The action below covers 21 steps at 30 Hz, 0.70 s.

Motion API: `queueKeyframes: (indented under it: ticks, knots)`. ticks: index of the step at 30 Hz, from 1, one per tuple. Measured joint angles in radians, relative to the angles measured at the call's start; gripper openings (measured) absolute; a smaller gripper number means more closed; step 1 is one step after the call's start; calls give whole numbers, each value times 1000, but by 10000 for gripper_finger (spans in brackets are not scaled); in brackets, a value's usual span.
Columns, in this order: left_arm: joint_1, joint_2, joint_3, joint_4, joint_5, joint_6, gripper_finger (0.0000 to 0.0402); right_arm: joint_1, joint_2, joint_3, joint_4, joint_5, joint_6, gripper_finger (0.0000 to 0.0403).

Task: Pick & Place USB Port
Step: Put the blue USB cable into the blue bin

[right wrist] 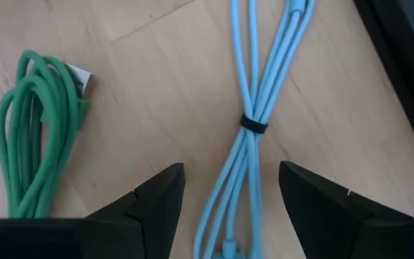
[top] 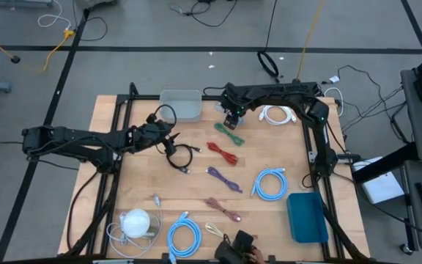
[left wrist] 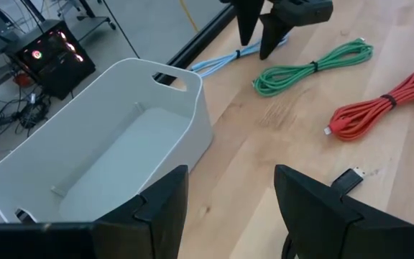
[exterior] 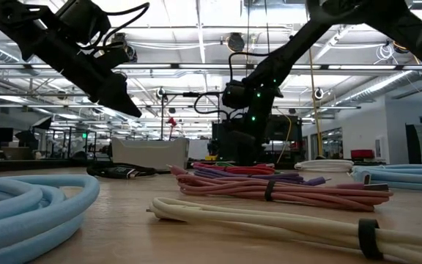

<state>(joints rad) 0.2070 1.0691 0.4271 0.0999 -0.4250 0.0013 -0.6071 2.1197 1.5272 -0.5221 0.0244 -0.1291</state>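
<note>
High view: three coiled blue cables (top: 270,183), two bins (top: 181,105); left pincer (top: 168,130) and right pincer (top: 232,116) both released.

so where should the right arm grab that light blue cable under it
At the black tie cinching the light blue cable. There the strands pinch into one narrow waist. Come straight down from above, the right gripper open fingers straddling the bundle across its width, since it lies flat on the table.

Grey floor (top: 160,29) with black tape lines and loose cables; bright ceiling strip lights (exterior: 196,15) overhead.
</note>
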Motion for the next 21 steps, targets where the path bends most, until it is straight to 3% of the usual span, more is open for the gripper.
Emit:
queueKeyframes:
  ticks: [8,15,21]
  knots:
    - [0,0,0,-9,7,-5,209,2,6,0,58,66,-15,219]
    - [0,0,0,-22,8,-16,209,2,7,-2,80,81,-16,186]
    - [0,0,0,-27,10,-18,209,10,-30,-6,37,110,31,185]
